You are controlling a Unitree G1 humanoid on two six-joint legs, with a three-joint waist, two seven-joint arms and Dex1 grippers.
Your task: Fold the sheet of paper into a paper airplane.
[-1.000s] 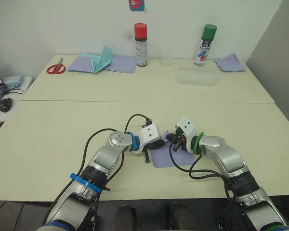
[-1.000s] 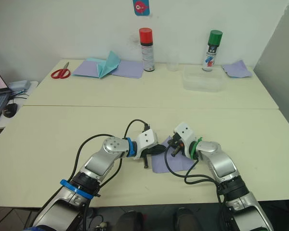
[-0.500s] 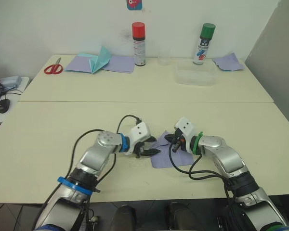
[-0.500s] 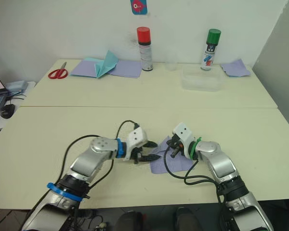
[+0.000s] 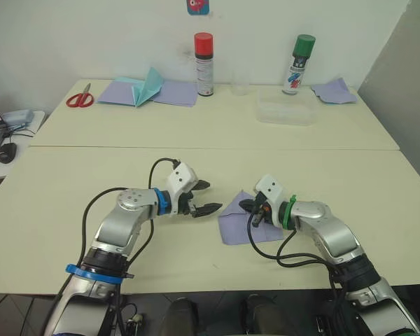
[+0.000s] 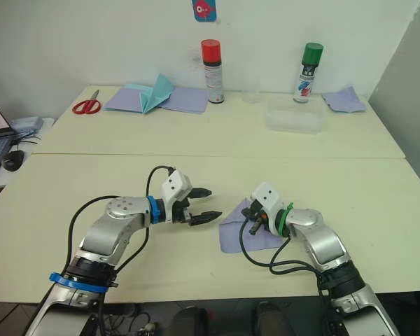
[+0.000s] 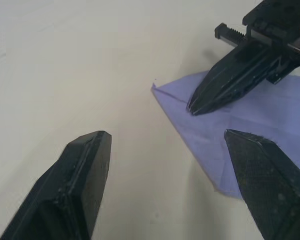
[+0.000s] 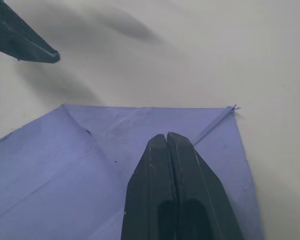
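Thin and floppy, the creased lavender sheet of paper [image 5: 248, 222] lies flat on the near table (right gripper [image 8: 166, 137] closed, tips pinning it; left gripper [image 5: 204, 197] spread beside it), best lifted by a corner.

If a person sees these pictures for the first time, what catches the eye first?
First, the lavender sheet of paper on the near table, pinned under the shut right claw. Just to its left hovers the open left claw. At the far edge stand a red-capped can and a green-capped can.
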